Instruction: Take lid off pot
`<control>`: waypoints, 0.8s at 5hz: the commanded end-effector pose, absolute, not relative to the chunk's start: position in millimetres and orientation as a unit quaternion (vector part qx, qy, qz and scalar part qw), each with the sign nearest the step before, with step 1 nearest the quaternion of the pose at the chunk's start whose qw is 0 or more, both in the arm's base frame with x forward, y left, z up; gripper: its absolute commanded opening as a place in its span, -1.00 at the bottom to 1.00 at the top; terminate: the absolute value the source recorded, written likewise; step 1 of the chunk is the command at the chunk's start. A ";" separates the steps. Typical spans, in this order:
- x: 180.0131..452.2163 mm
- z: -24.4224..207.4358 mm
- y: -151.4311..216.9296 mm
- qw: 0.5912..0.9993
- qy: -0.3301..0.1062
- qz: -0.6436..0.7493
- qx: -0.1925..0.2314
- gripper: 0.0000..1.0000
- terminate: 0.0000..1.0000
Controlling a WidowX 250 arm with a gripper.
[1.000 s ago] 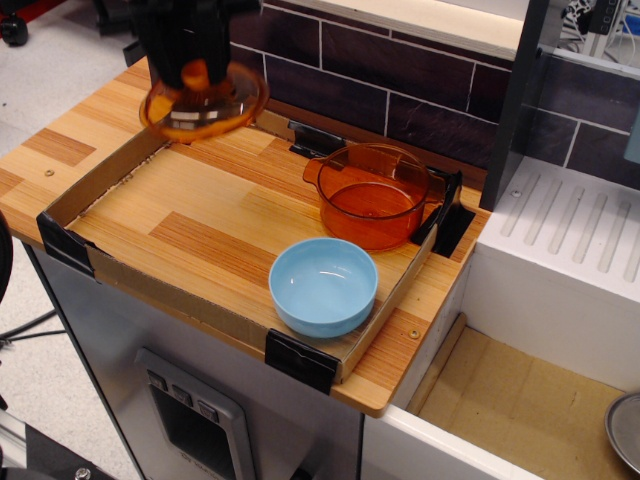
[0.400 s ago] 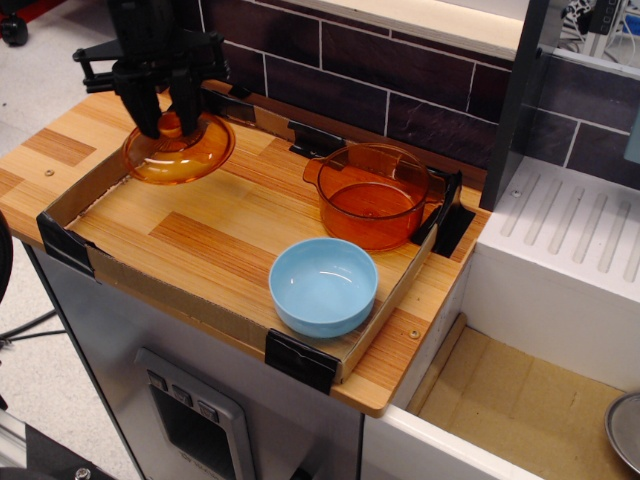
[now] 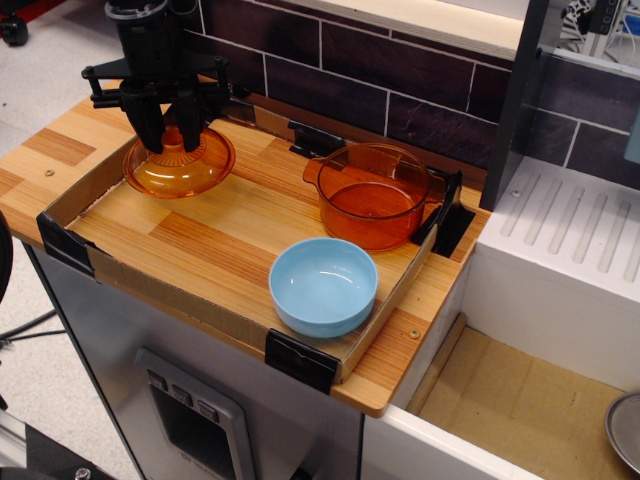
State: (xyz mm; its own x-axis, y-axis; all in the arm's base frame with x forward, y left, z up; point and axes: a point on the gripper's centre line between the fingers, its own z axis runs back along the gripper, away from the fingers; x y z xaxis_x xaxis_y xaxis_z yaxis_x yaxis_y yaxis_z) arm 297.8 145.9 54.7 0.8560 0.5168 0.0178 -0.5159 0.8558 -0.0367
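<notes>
The amber glass lid (image 3: 182, 165) is held dome up just above the wooden board at the back left of the tray, well apart from the pot. My black gripper (image 3: 170, 136) stands straight above it, its two fingers down on either side of the lid's centre knob, which they mostly hide; the jaws look closed on the knob. The amber glass pot (image 3: 372, 196) stands uncovered at the back right of the tray, its side handles visible.
A light blue bowl (image 3: 323, 286) sits in front of the pot near the tray's front edge. Low cardboard walls (image 3: 160, 290) with black corner clips edge the wooden tray. A white dish rack (image 3: 580, 240) lies to the right, a tiled wall behind.
The gripper has carried the lid down from a tilted hold above the back left corner. The lid now hangs tilted just above the board. Pot and bowl have not moved.
</notes>
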 end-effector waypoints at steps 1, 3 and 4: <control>306.7 68.0 153.9 0.962 -0.017 0.271 0.005 1.00 -1.00; 305.0 97.5 139.6 0.965 -0.036 0.258 0.019 1.00 -1.00; 296.6 140.3 120.9 0.967 -0.038 0.251 0.022 1.00 -1.00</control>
